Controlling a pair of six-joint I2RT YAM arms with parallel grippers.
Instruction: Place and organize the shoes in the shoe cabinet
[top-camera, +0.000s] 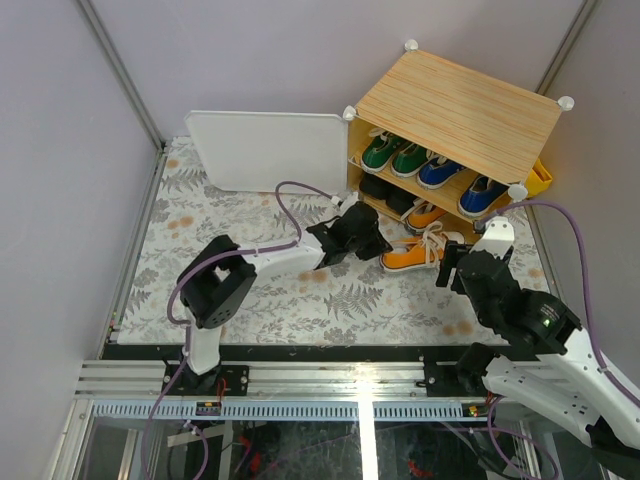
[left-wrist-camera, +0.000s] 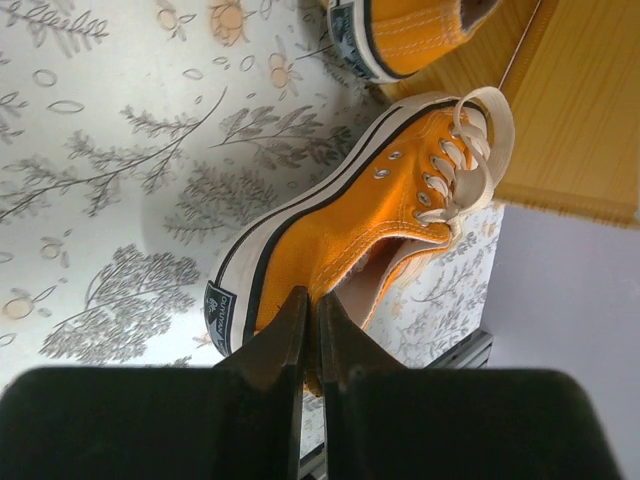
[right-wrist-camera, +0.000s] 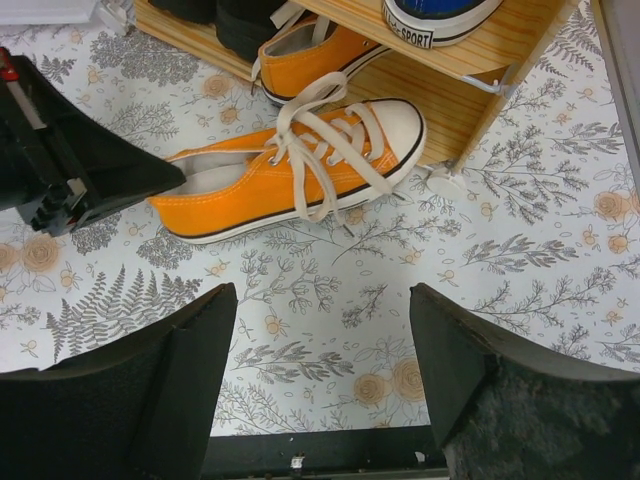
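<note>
An orange sneaker (top-camera: 410, 255) (right-wrist-camera: 290, 175) lies on the patterned table just in front of the shoe cabinet (top-camera: 460, 110), toe to the right. My left gripper (top-camera: 372, 245) (left-wrist-camera: 310, 312) is shut on its heel collar, and its black body also shows in the right wrist view (right-wrist-camera: 90, 170). The other orange sneaker (top-camera: 425, 215) (right-wrist-camera: 310, 50) and black shoes (top-camera: 385, 195) sit on the lower shelf. Green shoes (top-camera: 395, 153) and blue shoes (top-camera: 460, 185) fill the upper shelf. My right gripper (top-camera: 455, 262) (right-wrist-camera: 322, 300) hovers open over the table near the held sneaker's toe, holding nothing.
The cabinet's white door panel (top-camera: 265, 150) stands swung open to the left. A yellow object (top-camera: 540, 180) pokes out behind the cabinet's right side. The cabinet's bottom right corner knob (right-wrist-camera: 445, 180) sits close to the sneaker's toe. The table's front rail (top-camera: 300, 350) lies below.
</note>
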